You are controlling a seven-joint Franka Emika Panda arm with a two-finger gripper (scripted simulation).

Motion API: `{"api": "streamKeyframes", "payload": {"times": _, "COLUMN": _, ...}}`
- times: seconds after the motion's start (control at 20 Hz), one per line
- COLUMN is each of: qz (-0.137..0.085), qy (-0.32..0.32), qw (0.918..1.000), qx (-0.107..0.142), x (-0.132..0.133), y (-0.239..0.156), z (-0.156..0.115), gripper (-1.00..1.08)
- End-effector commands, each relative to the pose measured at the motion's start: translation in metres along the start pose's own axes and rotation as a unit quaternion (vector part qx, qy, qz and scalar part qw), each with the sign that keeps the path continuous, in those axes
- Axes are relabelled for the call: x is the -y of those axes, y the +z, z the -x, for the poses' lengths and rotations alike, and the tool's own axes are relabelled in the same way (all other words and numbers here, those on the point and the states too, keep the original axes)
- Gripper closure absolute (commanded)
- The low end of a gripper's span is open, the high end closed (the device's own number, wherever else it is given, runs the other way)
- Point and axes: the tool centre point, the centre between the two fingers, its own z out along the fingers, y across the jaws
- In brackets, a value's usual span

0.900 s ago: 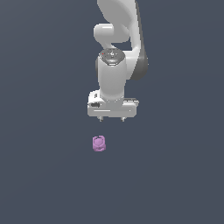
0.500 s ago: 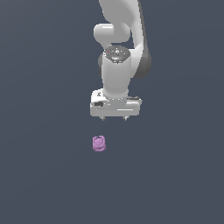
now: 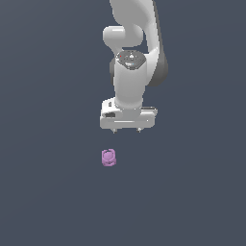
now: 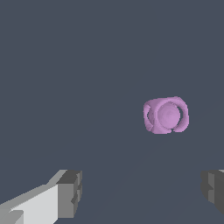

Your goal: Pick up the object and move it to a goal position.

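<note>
The object (image 3: 109, 157) is a small lilac-purple stubby ridged piece lying on the dark grey floor. In the wrist view the object (image 4: 166, 115) shows from above, ahead of the fingers and apart from them. My gripper (image 3: 126, 130) hangs from the white arm, above the object and a little toward the exterior view's right. Its jaws stand wide apart and hold nothing; the fingertips (image 4: 70, 193) are dark grey.
Plain dark grey floor (image 3: 53, 192) all around. No other objects or edges show.
The gripper has moved slightly toward the exterior view's right, a little farther from the object. The object has not moved.
</note>
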Motion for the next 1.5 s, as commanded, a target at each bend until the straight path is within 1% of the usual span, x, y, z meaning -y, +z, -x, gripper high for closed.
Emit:
{"api": "streamKeyframes", "payload": {"times": 0.0, "qz": 0.0, "qy": -0.003, "qw": 1.0, "qx": 0.001, "x": -0.005, "y": 0.005, "z": -0.003, "gripper": -0.92}}
{"api": "streamKeyframes", "payload": {"times": 0.25, "qz": -0.002, "qy": -0.013, "qw": 0.9999, "qx": 0.005, "x": -0.02, "y": 0.023, "z": -0.014, "gripper": -0.92}}
{"api": "streamKeyframes", "payload": {"times": 0.6, "qz": -0.006, "qy": -0.035, "qw": 0.9993, "qx": 0.012, "x": -0.053, "y": 0.063, "z": -0.032, "gripper": -0.92}}
{"api": "streamKeyframes", "payload": {"times": 0.85, "qz": -0.008, "qy": -0.047, "qw": 0.9988, "qx": 0.015, "x": -0.072, "y": 0.085, "z": -0.039, "gripper": -0.92}}
{"api": "streamKeyframes", "payload": {"times": 1.1, "qz": -0.01, "qy": -0.053, "qw": 0.9984, "qx": 0.017, "x": -0.082, "y": 0.098, "z": -0.042, "gripper": -0.92}}
{"api": "streamKeyframes", "payload": {"times": 1.45, "qz": -0.01, "qy": -0.053, "qw": 0.9984, "qx": 0.018, "x": -0.083, "y": 0.102, "z": -0.042, "gripper": -0.92}}
